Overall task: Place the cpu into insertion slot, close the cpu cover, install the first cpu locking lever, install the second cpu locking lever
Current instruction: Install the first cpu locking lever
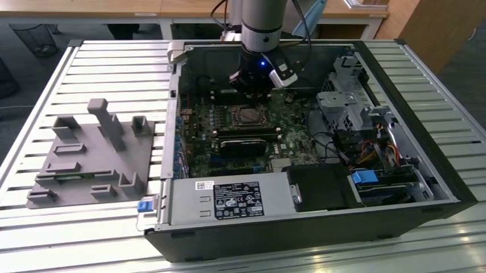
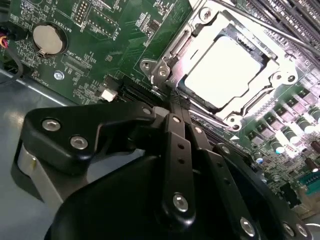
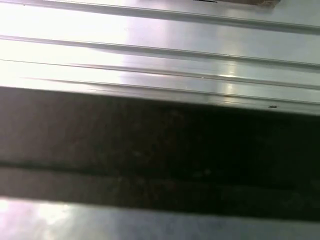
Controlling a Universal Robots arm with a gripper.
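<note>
— Starting with the biggest thing, what lies on the slatted metal tabletop (image 1: 91, 62)?

— An open black computer case (image 1: 304, 227) lies on its side there, with a grey plastic fixture (image 1: 91, 159) close beside it toward the exterior view's left. Inside the case sits the green circuit board (image 1: 205, 153); a silver power supply box (image 1: 227, 199) fills the near edge of the case.

— And the arm?

— The arm (image 1: 262, 23) comes down from the far side into the case. Its gripper (image 1: 254, 79) hangs over the board just beyond the insertion slot (image 1: 247, 115).

— Is it holding anything?

— Nothing. In the second wrist view the black fingers (image 2: 177, 150) are pressed together, with nothing between them, and their tips sit right at the near corner of the socket frame.

— Where is the cpu?

— The cpu (image 2: 225, 70) lies flat in the insertion slot, its pale top showing through the window of the cpu cover (image 2: 172, 55), which lies down around it. A thin metal lever (image 2: 260, 22) runs along the far side of the socket. A round coin battery (image 2: 47, 40) sits on the board, well apart from the socket.
</note>
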